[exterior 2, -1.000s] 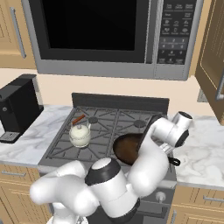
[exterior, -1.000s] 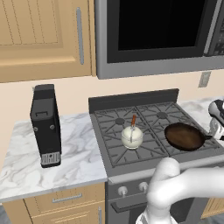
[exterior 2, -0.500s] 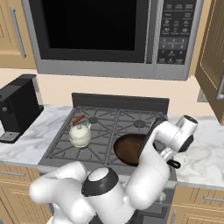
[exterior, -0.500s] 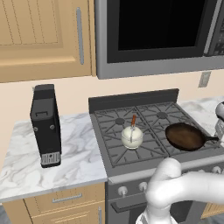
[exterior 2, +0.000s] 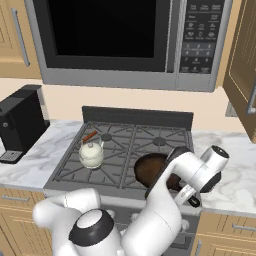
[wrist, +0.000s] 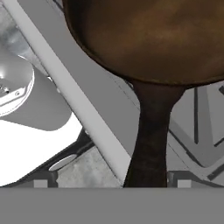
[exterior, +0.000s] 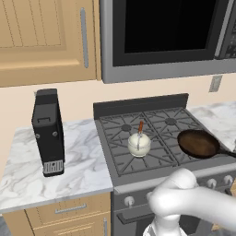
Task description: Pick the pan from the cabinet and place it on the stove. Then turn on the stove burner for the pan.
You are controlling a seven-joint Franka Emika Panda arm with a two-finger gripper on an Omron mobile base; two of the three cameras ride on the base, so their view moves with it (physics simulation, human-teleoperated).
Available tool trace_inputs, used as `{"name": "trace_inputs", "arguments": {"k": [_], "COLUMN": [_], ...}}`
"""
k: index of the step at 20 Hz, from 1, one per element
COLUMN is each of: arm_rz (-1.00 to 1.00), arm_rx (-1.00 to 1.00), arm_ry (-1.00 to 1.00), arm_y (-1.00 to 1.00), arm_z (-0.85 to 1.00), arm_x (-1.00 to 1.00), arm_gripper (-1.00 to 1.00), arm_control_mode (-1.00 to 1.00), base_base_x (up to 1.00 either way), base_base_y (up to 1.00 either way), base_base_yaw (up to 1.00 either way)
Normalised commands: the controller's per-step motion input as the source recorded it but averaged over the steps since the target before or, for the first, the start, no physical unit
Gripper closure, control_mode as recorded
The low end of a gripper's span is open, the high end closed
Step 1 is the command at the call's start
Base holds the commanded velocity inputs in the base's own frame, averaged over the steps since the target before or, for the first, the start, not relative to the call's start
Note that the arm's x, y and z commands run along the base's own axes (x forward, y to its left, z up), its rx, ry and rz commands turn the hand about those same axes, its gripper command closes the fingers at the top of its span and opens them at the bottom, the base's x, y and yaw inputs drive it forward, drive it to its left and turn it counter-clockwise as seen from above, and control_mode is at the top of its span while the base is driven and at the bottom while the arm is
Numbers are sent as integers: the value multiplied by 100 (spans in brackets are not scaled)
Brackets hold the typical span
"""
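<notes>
Left base view: the pan [exterior: 199,143] sits on the stove's [exterior: 138,154] front right grate, ready for its burner; a white kettle has an orange-red handle.

Right base view: the pan [exterior 2: 151,170] looks empty (arm partly hides it).

Hand view: the claw [wrist: 109,183] stands spread, apparently astride the handle [wrist: 151,140], gripping nothing.
</notes>
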Motion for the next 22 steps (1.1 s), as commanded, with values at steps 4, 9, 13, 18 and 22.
{"name": "trace_inputs", "arguments": {"k": [4,9,13,18,22], "arm_rz": [-4,-4,-1,0,0], "arm_rx": [0,-1,-2,-2,-3], "arm_ry": [-5,-5,-6,-6,-2], "arm_y": [59,52,38,14,0], "arm_z": [0,0,1,9,31], "arm_x": [3,17,22,12,0], "arm_gripper": [-100,-100,-100,-100,-100], "arm_control_mode": [-100,-100,-100,-100,-100], "base_base_x": [0,0,0,0,0], "base_base_y": [0,0,0,0,0], "base_base_yaw": [0,0,0,0,0]}}
